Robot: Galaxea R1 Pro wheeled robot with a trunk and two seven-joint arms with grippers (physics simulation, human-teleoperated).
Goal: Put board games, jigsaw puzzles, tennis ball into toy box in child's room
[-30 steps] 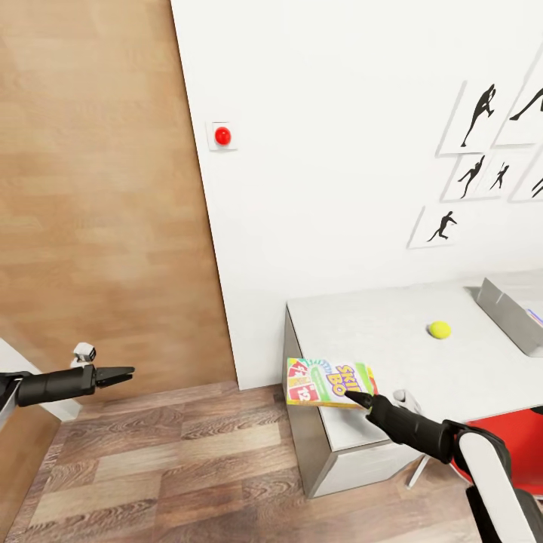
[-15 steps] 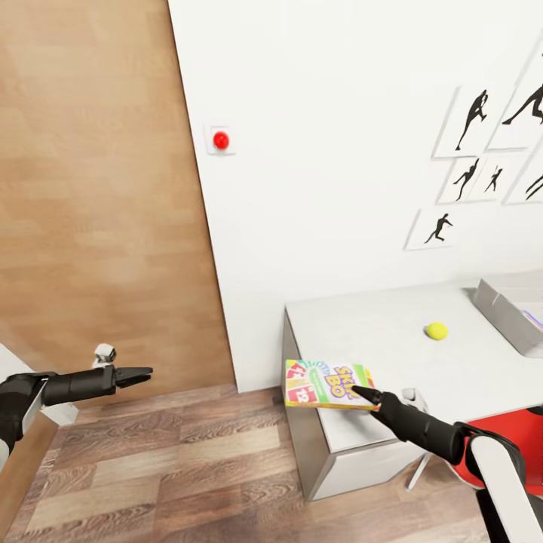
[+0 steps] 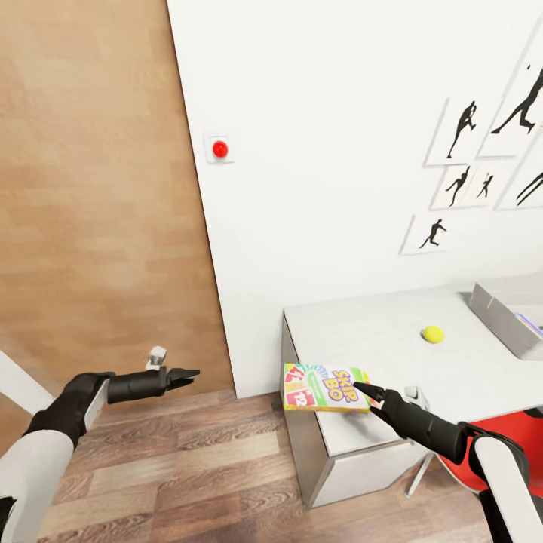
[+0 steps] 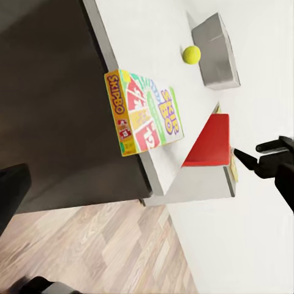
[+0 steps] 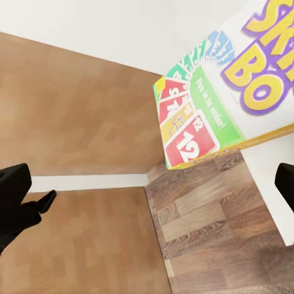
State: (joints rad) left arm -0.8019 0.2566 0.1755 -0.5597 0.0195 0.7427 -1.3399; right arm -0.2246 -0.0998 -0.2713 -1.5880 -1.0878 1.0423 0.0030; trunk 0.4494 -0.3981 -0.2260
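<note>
While the flat, glossy cardboard board game (image 3: 324, 388) juts past the near corner of the smooth white table (image 3: 377, 332), my right gripper (image 3: 367, 392) is open beside it. "SKIP-BO" shows in purple and yellow. Beyond sit the fuzzy tennis ball (image 3: 433, 334) and grey slope-sided toy box (image 3: 498, 313). My left gripper (image 3: 188, 373) points over wood planks, fingers wide apart.

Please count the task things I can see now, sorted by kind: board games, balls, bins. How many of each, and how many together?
Board games: 1, the Skip-Bo box at the right gripper, overhanging the table edge.
Tennis balls: 1, the tennis ball on the table.
Toy boxes: 1, the grey toy box, partly cut off at the picture's right edge.
Total: 3
</note>
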